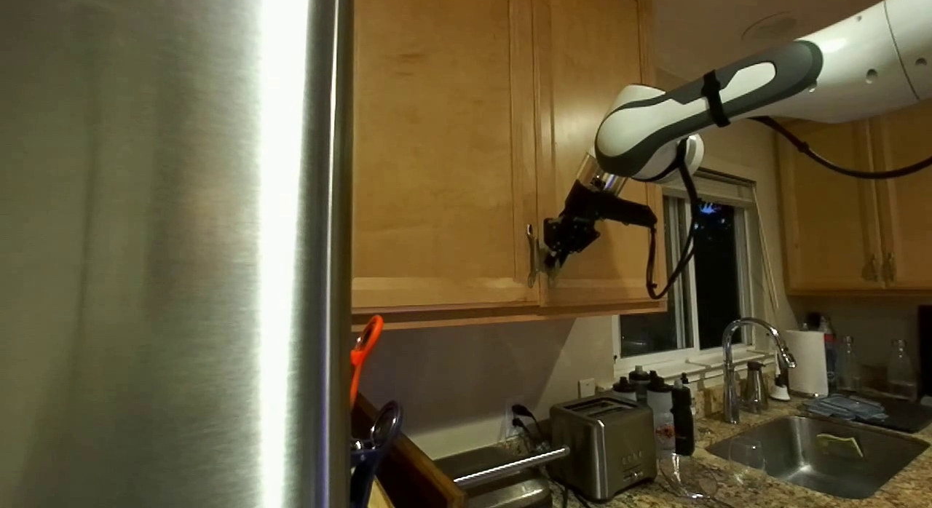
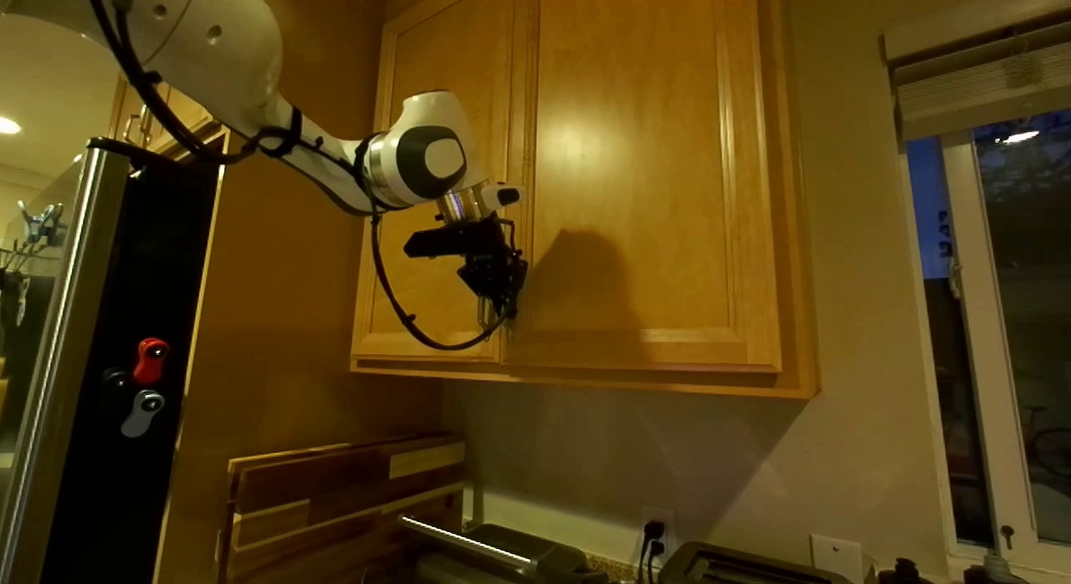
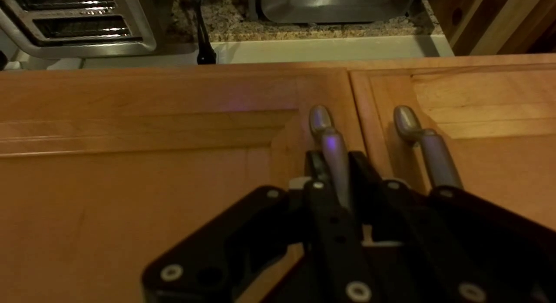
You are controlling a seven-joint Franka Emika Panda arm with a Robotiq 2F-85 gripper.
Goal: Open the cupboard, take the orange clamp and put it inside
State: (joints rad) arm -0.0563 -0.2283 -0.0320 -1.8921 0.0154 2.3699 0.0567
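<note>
While both doors point(image 2: 632, 174) of the cupboard point(image 1: 444, 151) stand closed, we judge ourselves to be near the start of the task, with a hold on one door and little more. Our end effector point(image 3: 335, 164) holds its jaws nearly together around a slim bar handle point(image 3: 334, 149), one on each side. We make out no clear gap between them and the metal, so we read it as a grip on that handle and nothing else. It belongs to the door nearer the window point(image 1: 717, 275); the neighbouring handle point(image 3: 435, 153) sits just beside, outside the grip. Seen from the wrist, only a thin dark seam parts the doors, and no view shows the inside, so the opening is not yet done.

We take the orange clamp point(image 1: 358, 356) to be the orange-red looped piece in an exterior view, standing up below the cupboard near a tilted wooden board point(image 1: 408, 457) and partly cut off by the fridge point(image 1: 145, 275). Its lower end is hidden, so we cannot be sure. A red clip point(image 2: 151, 361) on the fridge's dark side seems to us the less likely match. What we have left is nearly everything: swing the door wide, release the handle, fetch the orange clamp and set it inside.
</note>
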